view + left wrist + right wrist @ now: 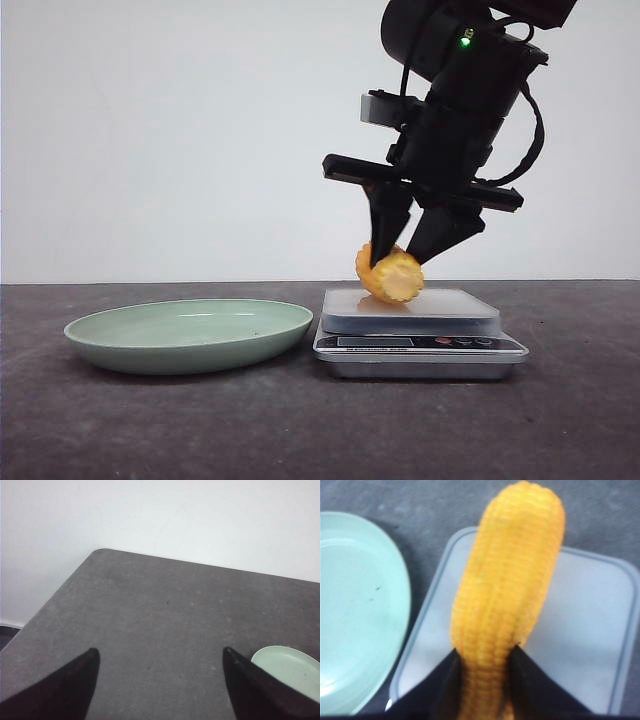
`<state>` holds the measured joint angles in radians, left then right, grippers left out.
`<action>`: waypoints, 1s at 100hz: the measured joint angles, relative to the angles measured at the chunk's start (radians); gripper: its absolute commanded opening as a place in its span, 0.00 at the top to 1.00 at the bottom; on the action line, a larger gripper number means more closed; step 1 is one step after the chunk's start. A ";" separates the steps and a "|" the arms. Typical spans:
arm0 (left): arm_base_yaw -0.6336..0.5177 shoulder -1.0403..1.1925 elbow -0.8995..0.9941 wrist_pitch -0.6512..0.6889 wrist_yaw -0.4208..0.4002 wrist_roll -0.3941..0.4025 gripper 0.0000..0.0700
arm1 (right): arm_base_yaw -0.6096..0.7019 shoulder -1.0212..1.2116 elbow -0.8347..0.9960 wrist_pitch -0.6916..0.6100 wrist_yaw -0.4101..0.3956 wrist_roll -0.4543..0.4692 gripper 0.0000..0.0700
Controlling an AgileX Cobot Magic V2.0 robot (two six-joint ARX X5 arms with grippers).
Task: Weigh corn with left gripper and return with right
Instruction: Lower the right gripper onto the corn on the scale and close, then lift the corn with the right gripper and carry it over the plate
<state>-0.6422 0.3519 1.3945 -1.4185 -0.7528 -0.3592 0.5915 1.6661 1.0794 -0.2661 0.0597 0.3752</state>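
The yellow-orange corn (pixel 398 278) is at the left part of the scale's white platform (pixel 455 303), tilted, with its paler cut end facing the front. My right gripper (pixel 395 262) comes down from above and is shut on the corn. In the right wrist view its two black fingers (pixel 445 680) clamp both sides of the corn (pixel 510 590) over the platform (pixel 580 630). I cannot tell whether the corn still rests on the platform. My left gripper (pixel 160 650) is open and empty over bare table. It does not show in the front view.
A silver kitchen scale (pixel 420 347) stands right of centre. A shallow pale green plate (pixel 190 333) lies empty just left of it, also seen as the plate (pixel 355 610) and the plate (pixel 290 670). The dark grey table (pixel 165 605) ends at a rounded far corner before a white wall.
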 measured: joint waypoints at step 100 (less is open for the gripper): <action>0.000 0.000 0.000 0.000 0.019 0.000 0.32 | 0.273 0.093 0.274 0.010 -0.035 -0.031 1.00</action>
<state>-0.6426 0.3519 1.3941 -1.4185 -0.7338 -0.3595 0.8642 1.7588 1.3537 -0.2562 0.0242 0.3443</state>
